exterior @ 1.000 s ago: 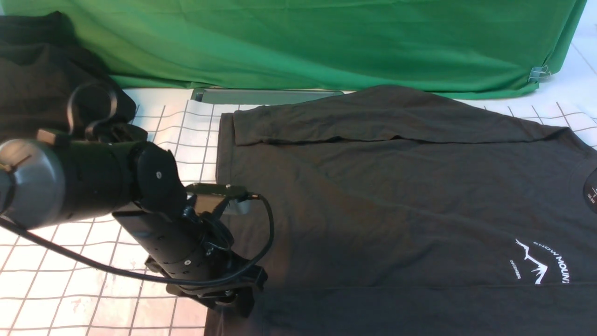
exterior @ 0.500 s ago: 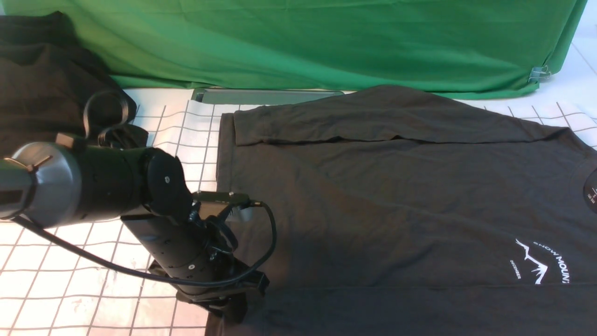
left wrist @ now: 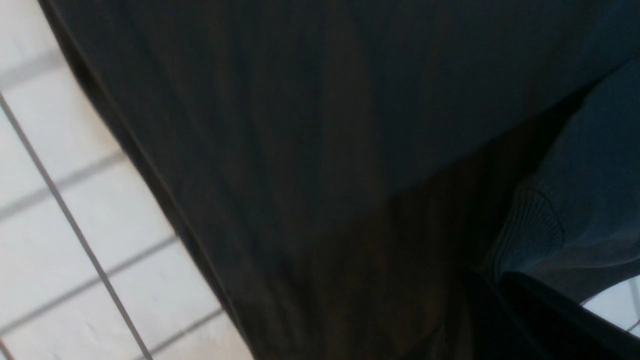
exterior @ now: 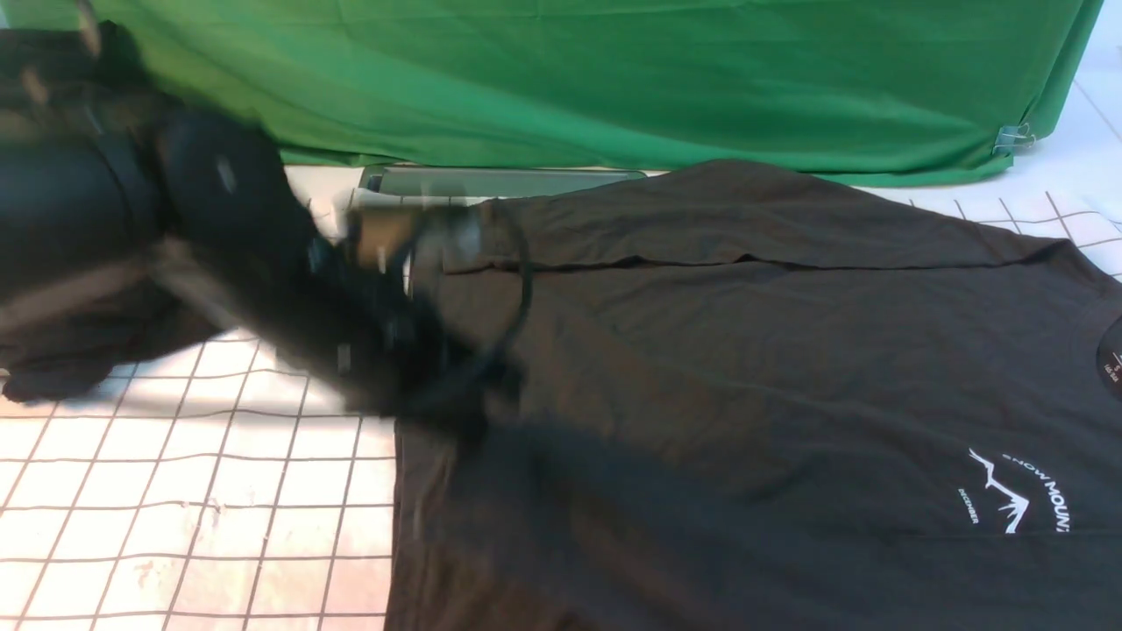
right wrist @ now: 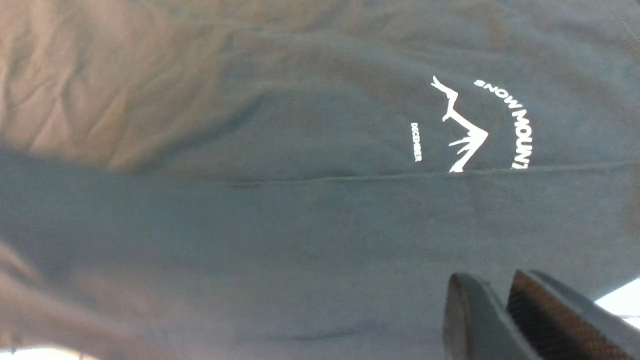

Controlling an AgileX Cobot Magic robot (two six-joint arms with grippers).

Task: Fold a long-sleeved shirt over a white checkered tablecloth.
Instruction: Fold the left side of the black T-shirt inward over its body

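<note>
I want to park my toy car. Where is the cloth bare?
The near-left corner of the white checkered tablecloth is bare, between the edge of the dark grey long-sleeved shirt and the left arm behind it. A thin strip shows far right, by the plain green cloth. The shirt covers the rest.

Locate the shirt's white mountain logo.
In the front view, the mountain logo sits low on the right, on the long-sleeved shirt, nearer the robot than the round neck label.
</note>
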